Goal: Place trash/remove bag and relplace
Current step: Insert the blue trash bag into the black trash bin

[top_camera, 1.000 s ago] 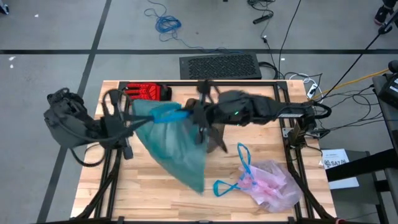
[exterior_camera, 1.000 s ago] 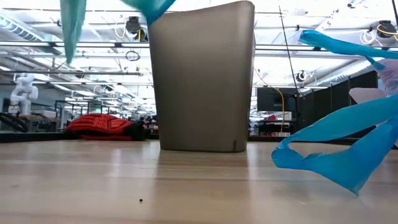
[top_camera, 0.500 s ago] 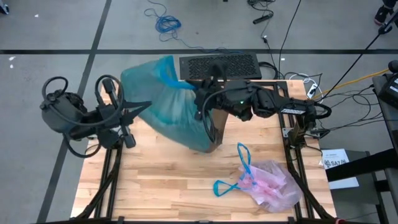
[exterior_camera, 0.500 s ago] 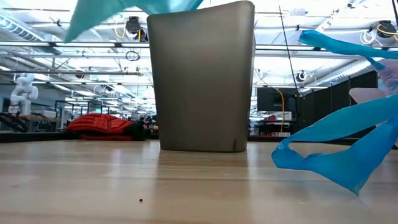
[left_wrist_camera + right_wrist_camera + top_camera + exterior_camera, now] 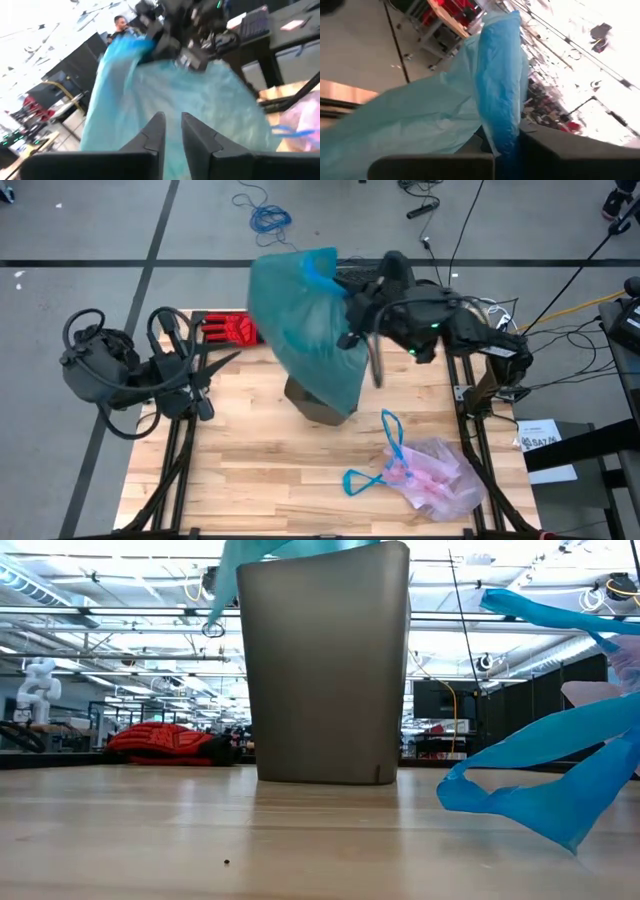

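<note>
1. The right gripper (image 5: 352, 302) is clamped shut on the blue-banded rim of the teal-green bag (image 5: 305, 330), holding it raised over the grey bin (image 5: 324, 665) at the middle of the worktop (image 5: 250, 470).
2. The left gripper (image 5: 168, 131) hangs at the worktop's left edge with its fingers slightly parted and nothing between them; the teal-green bag is beyond its tips, not held.
3. The step in hand looks like fitting a fresh liner. To do it well, the free left gripper should take the opposite side of the rim, so the mouth spreads wide before it is lowered round the bin's top edge.
4. Lower slowly: the film billows and could drape across the opening instead of dropping inside.
5. The removed bag (image 5: 435, 475), pale pink-white with blue drawstring loops (image 5: 390, 445), lies at the worktop's near right corner, well apart from the bin. No loose trash shows.
6. A red glove (image 5: 228, 328) lies at the far left.
7. A white card (image 5: 542, 438) beside the right frame bears print too small to read.
</note>
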Motion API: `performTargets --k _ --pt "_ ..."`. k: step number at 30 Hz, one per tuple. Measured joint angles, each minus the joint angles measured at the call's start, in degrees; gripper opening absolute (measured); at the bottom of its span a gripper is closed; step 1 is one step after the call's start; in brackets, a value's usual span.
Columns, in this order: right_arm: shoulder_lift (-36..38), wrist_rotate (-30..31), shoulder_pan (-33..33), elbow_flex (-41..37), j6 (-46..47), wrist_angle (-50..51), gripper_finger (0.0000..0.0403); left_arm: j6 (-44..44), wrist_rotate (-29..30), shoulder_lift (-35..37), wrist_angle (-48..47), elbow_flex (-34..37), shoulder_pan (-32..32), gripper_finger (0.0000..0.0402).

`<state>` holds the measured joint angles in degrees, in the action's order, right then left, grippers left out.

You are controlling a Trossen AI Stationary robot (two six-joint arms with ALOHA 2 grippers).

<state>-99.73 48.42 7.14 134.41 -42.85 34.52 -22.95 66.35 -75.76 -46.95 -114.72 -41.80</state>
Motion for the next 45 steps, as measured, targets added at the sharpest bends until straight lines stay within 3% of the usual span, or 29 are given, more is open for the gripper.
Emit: performTargets --k 5,10,20,24,29,31,35,41,45 --pt "1.2 1.5 1.9 0.0 1.9 2.7 0.0 9.8 0.6 0.1 -9.6 1.8 0.0 0.0006" --pt "0.7 2.6 2.8 -4.5 2.2 2.6 0.0 20.6 5.8 0.0 -15.6 5.5 0.0 0.0002" --pt "1.7 6.7 9.3 -24.1 3.4 -6.0 0.0 44.7 11.7 0.1 -32.6 11.2 -1.3 0.0001" --pt "2.6 12.4 14.3 -25.9 4.0 -4.1 0.0 50.8 14.5 0.1 -36.8 12.0 -1.9 0.0001" --pt "6.4 15.1 19.4 -24.6 5.7 -2.2 0.0 58.1 18.6 0.7 -41.5 12.1 -1.5 0.0" --pt "8.3 15.2 20.7 -24.5 7.8 -1.1 0.0 62.5 21.1 1.2 -42.9 12.8 0.3 0.0" --pt "10.5 14.7 22.6 -24.5 11.9 1.6 0.0 63.1 23.7 3.8 -43.0 16.1 6.6 0.0" --pt "10.7 14.1 23.9 -24.5 13.8 4.4 0.0 68.1 22.2 9.0 -43.1 23.9 15.6 0.0" --pt "10.7 11.4 23.9 -24.5 15.2 4.9 0.0 71.0 20.5 10.1 -41.9 29.0 17.8 0.0"
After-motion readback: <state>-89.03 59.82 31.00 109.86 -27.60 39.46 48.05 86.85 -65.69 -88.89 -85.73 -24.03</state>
